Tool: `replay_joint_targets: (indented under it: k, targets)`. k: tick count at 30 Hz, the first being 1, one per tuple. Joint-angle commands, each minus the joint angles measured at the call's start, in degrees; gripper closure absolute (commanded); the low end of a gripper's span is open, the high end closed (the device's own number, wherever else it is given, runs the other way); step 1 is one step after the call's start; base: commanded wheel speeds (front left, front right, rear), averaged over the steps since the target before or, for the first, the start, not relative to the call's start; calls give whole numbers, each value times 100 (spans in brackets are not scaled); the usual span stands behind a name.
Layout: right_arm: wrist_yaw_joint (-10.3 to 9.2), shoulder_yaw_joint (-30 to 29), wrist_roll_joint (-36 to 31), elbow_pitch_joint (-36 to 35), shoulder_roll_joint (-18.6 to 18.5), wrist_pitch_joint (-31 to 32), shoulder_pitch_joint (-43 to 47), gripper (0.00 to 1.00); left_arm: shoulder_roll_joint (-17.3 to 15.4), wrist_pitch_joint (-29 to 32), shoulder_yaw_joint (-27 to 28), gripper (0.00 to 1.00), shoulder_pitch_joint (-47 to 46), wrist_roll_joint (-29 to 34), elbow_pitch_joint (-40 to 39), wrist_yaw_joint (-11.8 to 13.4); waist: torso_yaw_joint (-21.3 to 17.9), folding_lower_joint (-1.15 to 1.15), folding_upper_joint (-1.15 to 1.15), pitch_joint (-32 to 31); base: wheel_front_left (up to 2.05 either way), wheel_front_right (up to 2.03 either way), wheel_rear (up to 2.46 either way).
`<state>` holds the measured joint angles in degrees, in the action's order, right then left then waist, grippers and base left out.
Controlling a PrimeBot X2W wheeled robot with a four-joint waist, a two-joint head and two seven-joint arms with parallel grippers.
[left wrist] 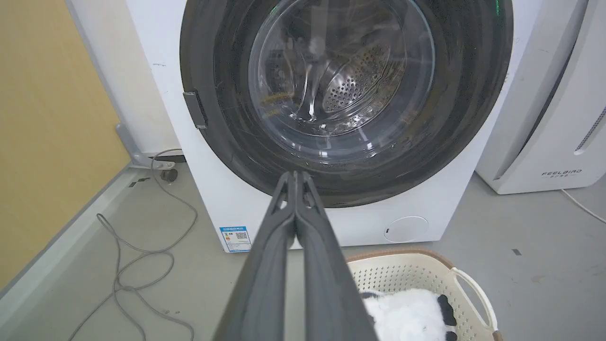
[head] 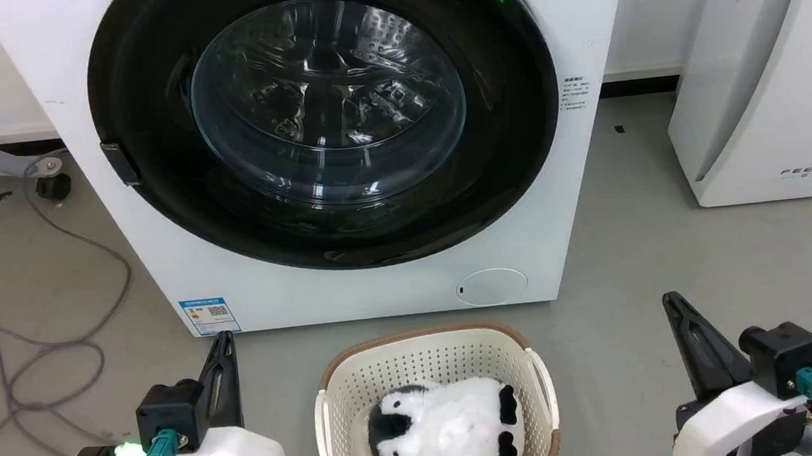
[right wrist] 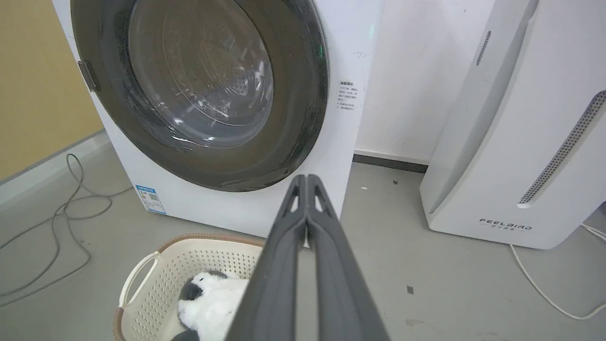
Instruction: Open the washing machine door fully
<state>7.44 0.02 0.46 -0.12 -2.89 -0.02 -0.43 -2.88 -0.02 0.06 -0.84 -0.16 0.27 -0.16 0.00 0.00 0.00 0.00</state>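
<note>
The washing machine (head: 353, 291) is a big white box straight ahead on the floor. Its door (head: 143, 82), a glossy black disc with a clear glass bowl at the centre, lies flat against the front, closed; the door (left wrist: 218, 94) (right wrist: 293, 94) also appears in both wrist views. A dark tab (head: 119, 163) sits on its left rim. My left gripper (head: 223, 341) (left wrist: 295, 176) is shut and empty, low at the left, well short of the machine. My right gripper (head: 671, 302) (right wrist: 307, 179) is shut and empty at the lower right.
A cream laundry basket (head: 340, 395) holding a black-and-white plush toy (head: 442, 430) stands on the floor between my arms, just before the machine. A white FEELBIRD appliance (head: 768, 79) stands at the right. Grey cables (head: 56, 347) loop over the floor at the left.
</note>
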Motion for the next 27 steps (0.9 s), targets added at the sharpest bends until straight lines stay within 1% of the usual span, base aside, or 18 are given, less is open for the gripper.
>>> replay_joint_targets:
  k: [1,27]
  targets:
    - [5,-2,-46,12,2,2,43,100,1,2,-6,100,84,16,-27,16,0,0,0,0,0,0,0]
    - [5,-2,-46,12,2,2,43,100,1,2,-6,100,84,16,-27,16,0,0,0,0,0,0,0]
